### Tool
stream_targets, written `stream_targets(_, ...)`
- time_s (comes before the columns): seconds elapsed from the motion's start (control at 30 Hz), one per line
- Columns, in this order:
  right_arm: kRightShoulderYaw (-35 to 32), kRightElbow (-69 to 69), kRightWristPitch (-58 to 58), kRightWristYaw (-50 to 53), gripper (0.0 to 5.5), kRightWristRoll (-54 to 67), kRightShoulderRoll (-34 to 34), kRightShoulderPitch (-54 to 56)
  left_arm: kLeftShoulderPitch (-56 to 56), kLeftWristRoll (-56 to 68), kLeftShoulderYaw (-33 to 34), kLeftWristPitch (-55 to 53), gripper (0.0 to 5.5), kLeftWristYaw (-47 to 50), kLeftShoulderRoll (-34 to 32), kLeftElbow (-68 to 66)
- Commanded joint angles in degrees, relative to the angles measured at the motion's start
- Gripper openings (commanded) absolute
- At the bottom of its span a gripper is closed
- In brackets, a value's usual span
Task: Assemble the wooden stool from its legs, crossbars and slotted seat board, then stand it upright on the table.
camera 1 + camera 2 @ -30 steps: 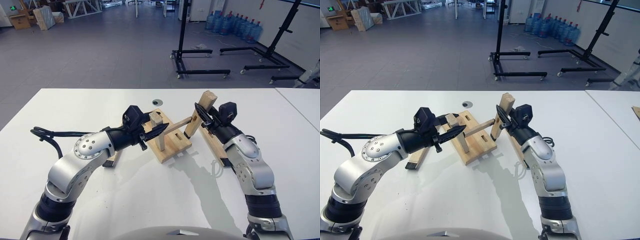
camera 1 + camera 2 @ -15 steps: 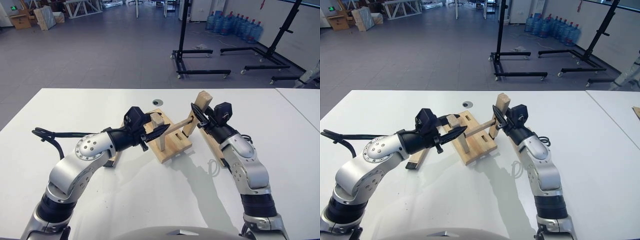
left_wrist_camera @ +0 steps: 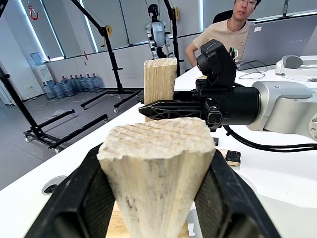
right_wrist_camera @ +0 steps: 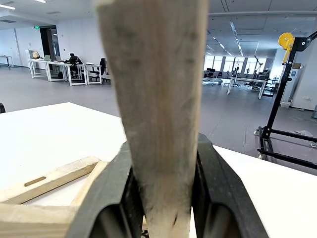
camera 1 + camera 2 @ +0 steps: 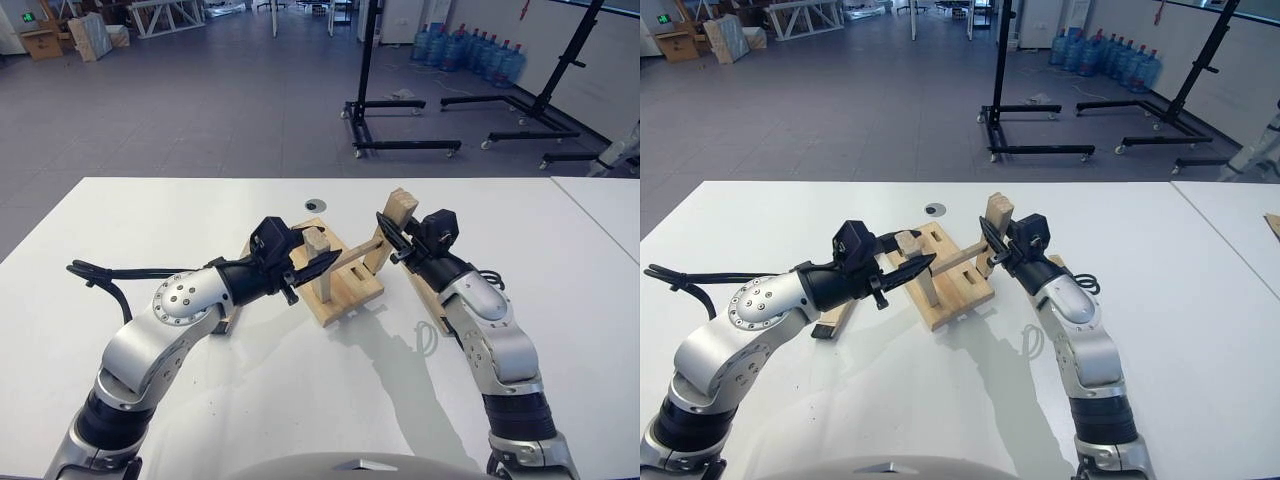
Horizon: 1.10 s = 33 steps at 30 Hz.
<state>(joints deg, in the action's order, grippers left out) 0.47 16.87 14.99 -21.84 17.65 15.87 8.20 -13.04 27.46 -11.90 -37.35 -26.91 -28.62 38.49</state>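
The left arm stretches low over the bench [image 5: 300, 400], its hand [image 5: 322, 264] clamped on the upright leg [image 5: 317, 240] that stands on the seat board [image 5: 352, 292]. The right arm bends inward with its hand [image 5: 390, 235] closed around the tilted leg [image 5: 400, 206]. A crossbar [image 5: 362, 251] spans the two legs.

Rough wood leg [image 3: 156, 168], seemingly matt table [image 5: 150, 215]

A white table [image 5: 150, 215] with 1 round cable grommet [image 5: 315, 203] stands on a grey tiled floor [image 5: 200, 100]; beyond it are 2 black wheeled stands [image 5: 405, 144]; blue water bottles [image 5: 470, 48] line a pale wall [image 5: 615, 80]; cardboard boxes [image 5: 40, 42] sit far left; distant desks [image 4: 64, 67] stand under ceiling strip lights [image 4: 7, 6].
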Motion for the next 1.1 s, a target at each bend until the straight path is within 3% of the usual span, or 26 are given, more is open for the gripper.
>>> stream_targets(0.03,0.74,4.0,3.09,-2.12,1.0,3.07,0.25,1.25,2.08,-0.83,-2.28,-2.23,1.99,-0.6,-0.1,-1.7)
stream_targets(0.53,-0.92,10.92,16.25,0.97,1.0,8.8,-0.68,3.69,2.28,-1.59,-2.84,-1.72,1.99,-1.35,0.03,-2.35)
stream_targets(0.8,-5.06,9.72,26.84,3.63,1.0,17.67,-4.27,3.99,2.12,-2.38,-3.15,-1.34,1.99,-1.48,-0.19,-2.58)
stream_targets(1.1,-5.69,4.89,41.89,3.09,1.0,23.15,-0.87,5.42,2.17,-3.47,-3.5,-0.56,1.99,-1.72,-0.28,-3.59)
